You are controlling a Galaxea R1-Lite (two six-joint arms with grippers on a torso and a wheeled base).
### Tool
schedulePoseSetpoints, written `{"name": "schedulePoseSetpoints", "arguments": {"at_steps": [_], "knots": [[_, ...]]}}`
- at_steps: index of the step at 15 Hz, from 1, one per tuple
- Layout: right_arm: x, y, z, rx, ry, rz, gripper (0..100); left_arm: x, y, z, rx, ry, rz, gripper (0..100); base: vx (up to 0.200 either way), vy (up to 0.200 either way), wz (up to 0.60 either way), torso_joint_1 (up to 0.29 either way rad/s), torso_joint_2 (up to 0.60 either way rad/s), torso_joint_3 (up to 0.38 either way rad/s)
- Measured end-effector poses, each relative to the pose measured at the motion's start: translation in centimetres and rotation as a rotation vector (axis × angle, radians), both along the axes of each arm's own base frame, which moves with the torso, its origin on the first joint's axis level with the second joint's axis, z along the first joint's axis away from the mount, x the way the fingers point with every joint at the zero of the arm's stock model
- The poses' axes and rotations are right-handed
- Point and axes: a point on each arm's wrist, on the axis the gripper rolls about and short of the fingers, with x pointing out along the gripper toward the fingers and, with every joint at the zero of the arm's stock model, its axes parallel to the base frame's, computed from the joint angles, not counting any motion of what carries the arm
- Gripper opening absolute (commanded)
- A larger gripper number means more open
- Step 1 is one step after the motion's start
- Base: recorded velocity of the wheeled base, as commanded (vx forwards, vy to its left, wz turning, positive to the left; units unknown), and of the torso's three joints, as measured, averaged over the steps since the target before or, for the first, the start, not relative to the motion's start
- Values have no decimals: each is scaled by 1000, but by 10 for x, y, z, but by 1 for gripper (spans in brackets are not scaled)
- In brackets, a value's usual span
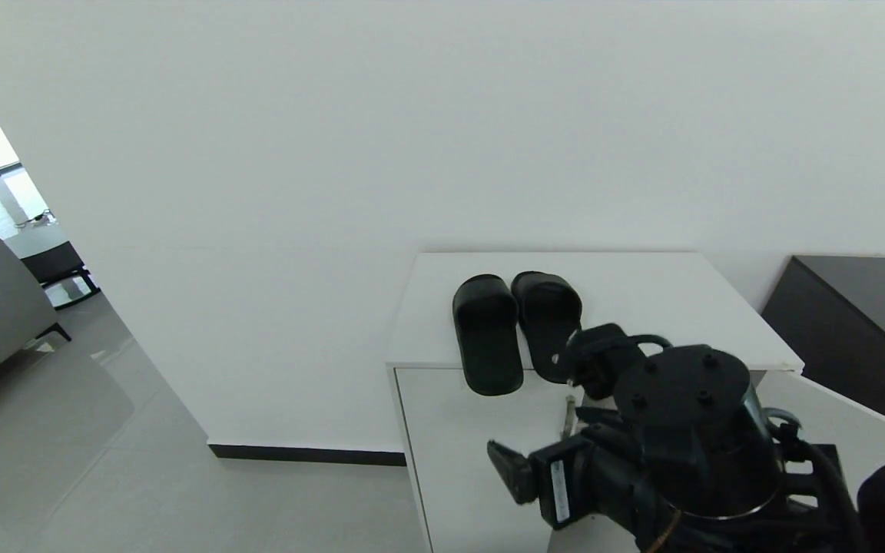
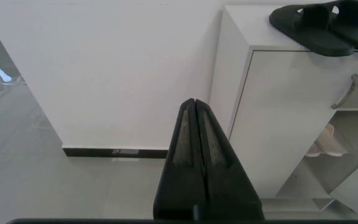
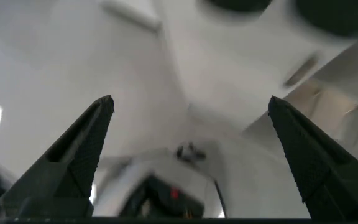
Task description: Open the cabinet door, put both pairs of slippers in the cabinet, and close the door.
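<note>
The cabinet (image 1: 642,307) stands against the wall with one pair of black slippers (image 1: 515,330) side by side on its top, heels over the front edge just above the shut door panel, where a gripper coming from the front can get hold of them. The right-hand side of the cabinet is open: the door (image 1: 834,418) appears swung out toward the robot, and the left wrist view shows bare shelves inside, with a pale pair of slippers (image 2: 325,142) leaning on a lower one, so that pair looks already stored. A slim handle (image 2: 347,92) sits at the edge of the shut panel, next to the opening. The right gripper (image 3: 190,102) hangs in front of the cabinet just below the black slippers, its jaws spread wide and holding nothing, which suits a grasp on that pair as the next step. The left gripper (image 2: 196,149) is off to the left of the cabinet, lower than its top, with its fingers pressed together and empty, parked clear of the opening. What remains, by my reading, is shelving the black pair and shutting the door.
</note>
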Motion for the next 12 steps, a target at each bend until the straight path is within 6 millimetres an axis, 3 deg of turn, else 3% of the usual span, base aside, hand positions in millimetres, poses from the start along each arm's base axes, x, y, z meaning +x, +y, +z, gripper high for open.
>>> {"name": "schedulePoseSetpoints", "arguments": {"at_steps": [2,6,9,12], "knots": [[13,14,5,34,-59,-82,100,0,0,0,1,0,-1,0,0,0,0,0,0,0],[58,38,-11,12,-134,-193,100,0,0,0,0,0,-4,0,200,0,0,-1,-1,6],[104,38,-21,-25,-195,-286,100,0,0,0,0,0,-5,0,200,0,0,19,4,-1],[128,37,-33,-52,-215,-317,100,0,0,0,0,1,-5,0,0,0,0,0,0,0]]}}
